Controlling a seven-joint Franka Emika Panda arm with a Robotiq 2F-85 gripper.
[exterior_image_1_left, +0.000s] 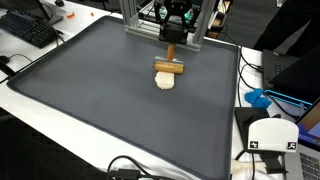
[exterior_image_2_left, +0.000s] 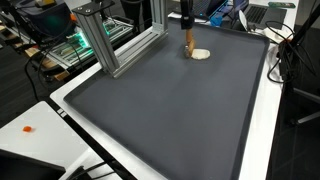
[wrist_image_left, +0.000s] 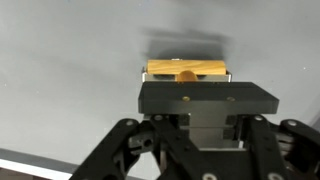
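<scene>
A small wooden roller tool (exterior_image_1_left: 169, 67) with a short upright handle stands on a flat cream disc (exterior_image_1_left: 166, 82) at the far middle of the dark grey mat (exterior_image_1_left: 110, 100). My gripper (exterior_image_1_left: 171, 43) comes down from above and is shut on the handle. In an exterior view the handle (exterior_image_2_left: 188, 42) hangs below the gripper (exterior_image_2_left: 186, 22), with the disc (exterior_image_2_left: 202, 55) beside it. In the wrist view the yellow wooden roller (wrist_image_left: 186, 70) shows just beyond the black gripper (wrist_image_left: 205, 96), which hides the handle.
An aluminium frame (exterior_image_1_left: 150, 28) stands at the mat's far edge and shows in both exterior views (exterior_image_2_left: 100, 42). A keyboard (exterior_image_1_left: 30, 30) lies off one corner. A blue object (exterior_image_1_left: 258, 98), a white device (exterior_image_1_left: 270, 135) and cables lie along the mat's side.
</scene>
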